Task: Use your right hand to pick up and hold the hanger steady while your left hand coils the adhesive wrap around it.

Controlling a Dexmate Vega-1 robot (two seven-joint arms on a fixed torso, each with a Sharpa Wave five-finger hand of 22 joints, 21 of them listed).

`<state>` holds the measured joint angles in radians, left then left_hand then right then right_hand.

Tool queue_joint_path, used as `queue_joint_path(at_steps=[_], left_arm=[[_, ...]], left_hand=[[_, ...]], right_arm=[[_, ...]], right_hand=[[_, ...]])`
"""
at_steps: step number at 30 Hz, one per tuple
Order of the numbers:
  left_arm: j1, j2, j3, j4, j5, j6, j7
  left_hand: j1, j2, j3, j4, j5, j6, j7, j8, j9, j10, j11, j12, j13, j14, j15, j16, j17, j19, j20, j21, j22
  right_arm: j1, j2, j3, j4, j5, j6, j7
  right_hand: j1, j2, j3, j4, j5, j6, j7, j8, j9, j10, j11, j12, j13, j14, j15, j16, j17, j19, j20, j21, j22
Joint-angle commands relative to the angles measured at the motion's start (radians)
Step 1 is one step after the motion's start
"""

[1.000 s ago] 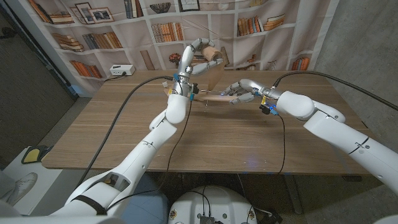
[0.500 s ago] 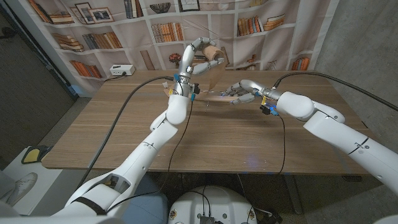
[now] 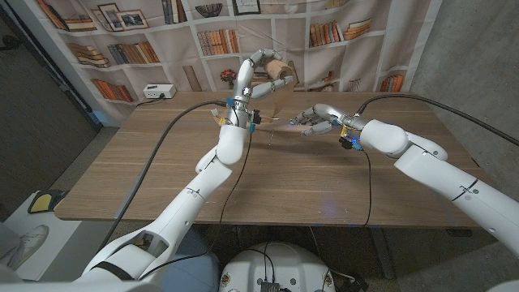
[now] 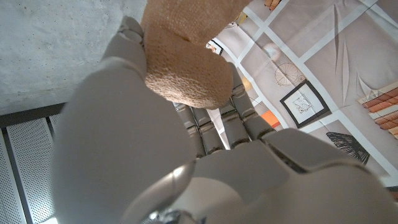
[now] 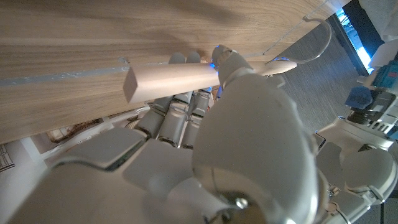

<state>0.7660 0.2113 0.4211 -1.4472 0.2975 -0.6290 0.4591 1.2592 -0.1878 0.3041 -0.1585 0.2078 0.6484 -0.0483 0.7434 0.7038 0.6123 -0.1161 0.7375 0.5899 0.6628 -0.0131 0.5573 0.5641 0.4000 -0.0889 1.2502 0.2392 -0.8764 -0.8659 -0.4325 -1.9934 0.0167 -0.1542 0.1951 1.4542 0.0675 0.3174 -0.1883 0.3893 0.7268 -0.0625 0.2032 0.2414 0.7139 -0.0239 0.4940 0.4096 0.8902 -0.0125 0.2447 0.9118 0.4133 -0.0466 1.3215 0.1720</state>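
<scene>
Holding the hanger (image 3: 280, 123) well above the tabletop (image 3: 162, 170), the right robot hand (image 3: 316, 120) has its fingers closed around one end of the pale wooden bar. In the right wrist view the bar (image 5: 171, 79) crosses in front of the curled fingers (image 5: 168, 121), its squared-off end sticking out past them, and the metal hook (image 5: 311, 43) curves away at the far side mostly against the dark floor past the edge of the tabletop (image 5: 74, 31). From the head view the hanger runs roughly level between the two arms, over the far half of the tabletop.

The left robot hand (image 3: 258, 71) is raised well above the tabletop, higher than the right one, with its fingers wrapped around the roll of tan adhesive wrap (image 3: 277, 68). The left wrist view shows the same roll (image 4: 186, 68) close up, its crinkled fabric surface pinched between the thumb and the other fingers (image 4: 214, 127). A thin stretch of wrap appears to lead down from the roll towards the hanger, though it is too faint in the head view to be sure where it touches the bar.

Behind the tabletop hangs a backdrop printed with bookshelves (image 3: 122, 40), and a small white box (image 3: 159, 92) sits at the far left edge.
</scene>
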Motion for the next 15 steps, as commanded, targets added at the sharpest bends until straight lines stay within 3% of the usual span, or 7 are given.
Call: queue_joint_path(at_steps=[1,15], left_arm=[[0.034,0.008,-0.005,-0.052,-0.019,0.002,-0.009],[0.058,0.012,-0.007,-0.083,-0.033,0.002,-0.006]], left_hand=[[0.332,0.340,0.005,-0.001,0.001,0.005,0.001,0.008,0.004,0.007,0.000,0.005,0.001,0.183,-0.173,0.004,0.053,0.000,-0.005,0.007,-0.002],[0.332,0.340,0.006,-0.001,0.001,0.004,-0.001,0.009,0.003,0.006,-0.003,0.010,0.000,0.183,-0.172,0.001,0.052,-0.001,-0.004,0.015,-0.018]], right_arm=[[0.008,0.009,-0.003,0.005,-0.017,-0.007,-0.018],[0.019,0.031,0.001,0.008,-0.029,-0.020,-0.055]], right_hand=[[0.019,0.027,0.024,0.024,0.004,0.005,-0.006,-0.002,0.003,0.090,-0.085,0.002,0.153,0.114,-0.220,0.006,0.003,-0.005,-0.102,0.009,0.003],[0.020,0.027,0.024,0.025,0.004,0.006,-0.006,-0.002,0.003,0.092,-0.083,0.000,0.153,0.113,-0.220,0.006,0.002,-0.006,-0.102,0.009,0.002]])
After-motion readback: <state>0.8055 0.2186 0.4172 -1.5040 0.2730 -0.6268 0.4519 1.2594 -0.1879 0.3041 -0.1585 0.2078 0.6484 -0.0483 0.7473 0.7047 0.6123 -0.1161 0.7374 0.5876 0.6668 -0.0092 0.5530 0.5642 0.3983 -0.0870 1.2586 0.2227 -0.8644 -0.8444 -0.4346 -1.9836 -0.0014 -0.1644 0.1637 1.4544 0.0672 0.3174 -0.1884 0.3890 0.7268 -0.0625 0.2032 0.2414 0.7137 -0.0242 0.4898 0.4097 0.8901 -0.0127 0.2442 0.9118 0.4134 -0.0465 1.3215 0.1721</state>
